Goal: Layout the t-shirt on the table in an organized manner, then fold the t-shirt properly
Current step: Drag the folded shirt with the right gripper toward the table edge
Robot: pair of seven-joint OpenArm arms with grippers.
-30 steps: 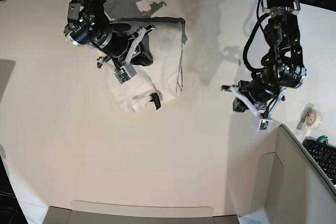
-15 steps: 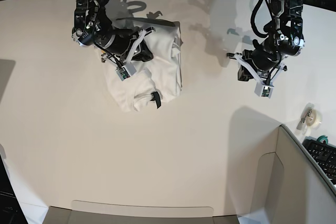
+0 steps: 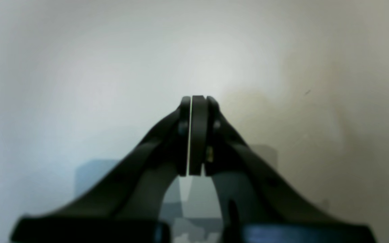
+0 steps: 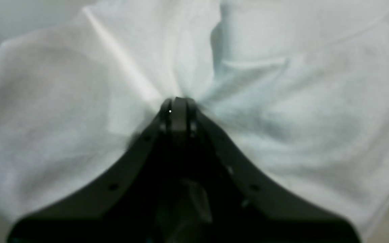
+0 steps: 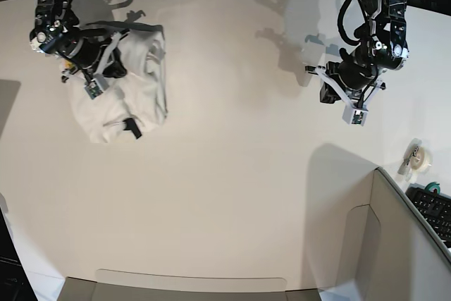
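Observation:
The white t-shirt (image 5: 144,89) lies bunched at the far left of the table (image 5: 232,174), its dark neck label (image 5: 131,129) at its near edge. My right gripper (image 5: 113,68) is on the shirt's far side. In the right wrist view the right gripper (image 4: 177,101) is shut on the t-shirt (image 4: 282,101), and the cloth puckers into folds at its tips. My left gripper (image 5: 325,93) hangs at the far right, well apart from the shirt. In the left wrist view the left gripper (image 3: 194,99) is shut on nothing over bare table (image 3: 79,67).
A tape roll (image 5: 421,156) lies near the table's right edge, with a keyboard (image 5: 433,209) on its near side. A grey box-like panel (image 5: 394,244) stands at the near right. The table's dark back edge runs just behind both arms.
My right gripper has dragged the t-shirt far to the left in the base view. The left arm drew back toward the far edge a second ago and has since moved only slightly.

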